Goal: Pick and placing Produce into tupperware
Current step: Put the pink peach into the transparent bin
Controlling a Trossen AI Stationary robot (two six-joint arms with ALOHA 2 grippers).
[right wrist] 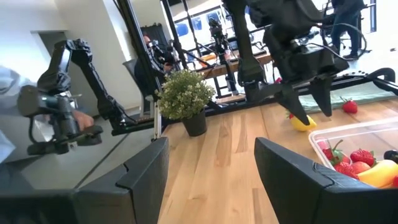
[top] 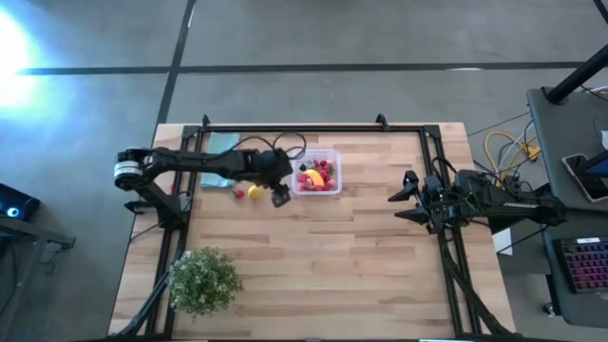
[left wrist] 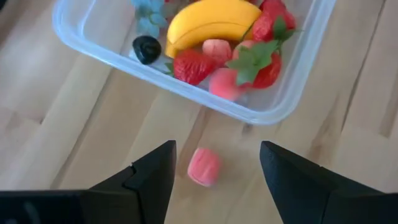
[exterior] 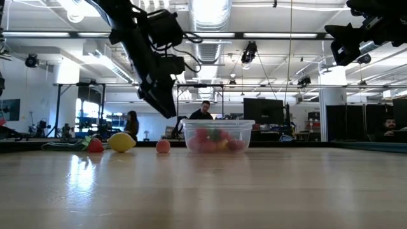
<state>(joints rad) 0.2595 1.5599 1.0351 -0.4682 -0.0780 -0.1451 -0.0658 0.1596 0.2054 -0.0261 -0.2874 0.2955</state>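
The clear tupperware [top: 328,157] sits at the table's far middle and holds a yellow banana [left wrist: 208,20], red strawberries [left wrist: 193,65], pink pieces and one dark piece [left wrist: 147,48]. A pink piece [left wrist: 203,167] lies on the wood just outside the tupperware's wall. My left gripper [left wrist: 214,171] is open and hangs above it [exterior: 166,108], one finger to each side, touching nothing. A lemon [top: 255,192] and a red strawberry [top: 238,192] lie on the table left of the tupperware. My right gripper [right wrist: 211,180] is open and waits raised at the table's right [top: 401,198].
A teal cloth [top: 220,150] lies at the far left under the left arm. A green leafy bush in a pot [top: 203,279] stands at the near left. A black frame [top: 313,126] runs along the table's edges. People stand in the room behind the table [exterior: 202,111].
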